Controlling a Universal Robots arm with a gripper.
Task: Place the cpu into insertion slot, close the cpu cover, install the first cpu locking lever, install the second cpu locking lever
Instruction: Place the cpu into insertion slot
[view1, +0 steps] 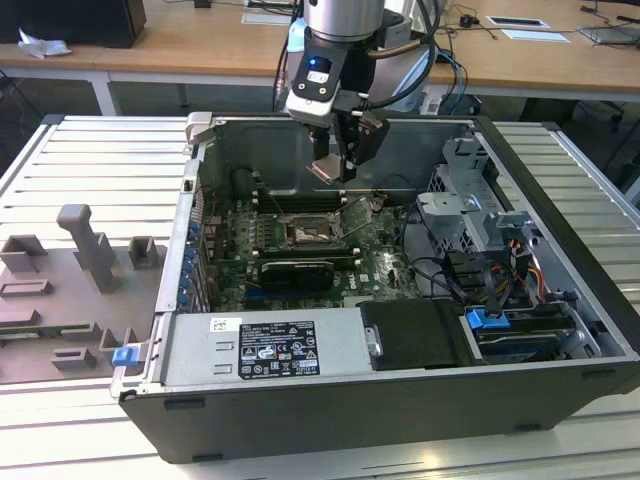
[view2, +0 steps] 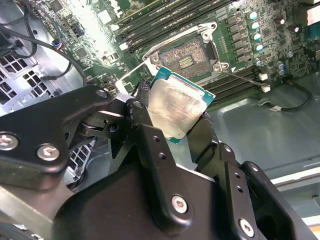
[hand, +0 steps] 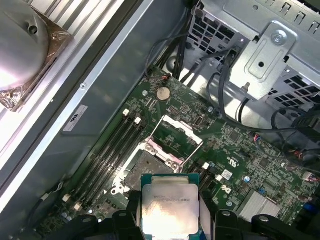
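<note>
Lab room, wooden desks at the back. Ribbed metal bench (view1: 60, 150) carries an open black computer case (view1: 300, 430) lying on its side, green motherboard facing up. Grey plastic fixture block (view1: 85, 250) sits on the bench towards the exterior view's left edge, outside the case.

Black two-finger gripper (view1: 340, 160) hangs over the middle of the board, inside the case walls. Jaws closed narrow on the cpu (view1: 327, 170), a small flat square chip with silver-grey metal top and green edge. The fingers pinch two opposite edges, and the metal top faces the wrist cameras in both wrist views (view2: 175, 107) (hand: 170, 207).

The insertion slot (view1: 312, 233), a square dark socket with metal rim, is empty; the chip is held well clear above it, not touching. Key relation: the slot lies below the jaws and a little ahead of the chip's free edge, seen just past that edge in the first wrist view (hand: 145, 167) and the second (view2: 187, 55). Chip looks tilted against the board, not level.

The cpu cover (hand: 177, 137), a thin silver frame plate with square cut-out, stands swung open at the far side of the slot, also visible raised in the exterior view (view1: 355, 215). Long black memory slots (hand: 117, 145) flank the socket.
</note>
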